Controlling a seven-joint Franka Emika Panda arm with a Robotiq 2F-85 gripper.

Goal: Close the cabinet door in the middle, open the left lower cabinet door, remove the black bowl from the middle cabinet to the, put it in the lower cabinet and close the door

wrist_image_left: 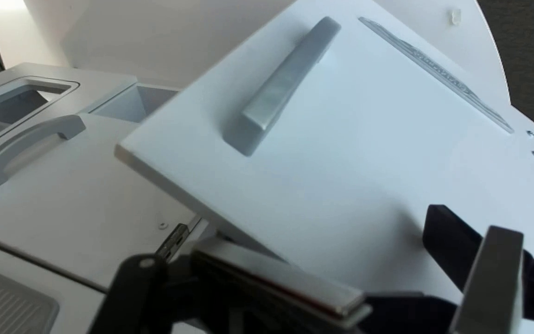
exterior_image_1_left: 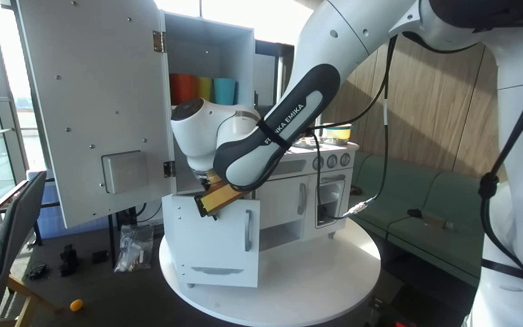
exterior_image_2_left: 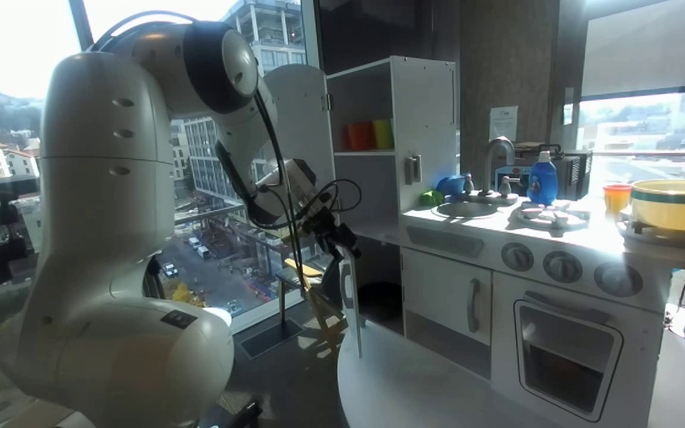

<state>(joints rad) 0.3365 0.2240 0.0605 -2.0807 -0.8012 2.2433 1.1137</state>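
Note:
The white lower left cabinet door [exterior_image_1_left: 216,259] stands swung outward; an exterior view shows it nearly edge-on [exterior_image_2_left: 351,309]. Its outer face and grey handle [wrist_image_left: 290,76] fill much of the wrist view [wrist_image_left: 355,130]. The black bowl [exterior_image_2_left: 380,300] sits inside the lower compartment behind this door; it is hidden in the wrist view. The middle cabinet door [exterior_image_1_left: 284,202] is closed and also shows in an exterior view [exterior_image_2_left: 443,291]. My gripper [wrist_image_left: 322,260] is open at the door's top edge, one black finger beside the outer face; contact is unclear. It shows in both exterior views [exterior_image_1_left: 207,212] [exterior_image_2_left: 345,249].
The tall upper door [exterior_image_1_left: 93,113] stands wide open beside my wrist. Red [exterior_image_1_left: 182,88], yellow and blue cups stand on the upper shelf. The stove top holds a yellow pot [exterior_image_2_left: 675,205] and a blue bottle [exterior_image_2_left: 543,181]. The kitchen stands on a round white table [exterior_image_1_left: 316,281].

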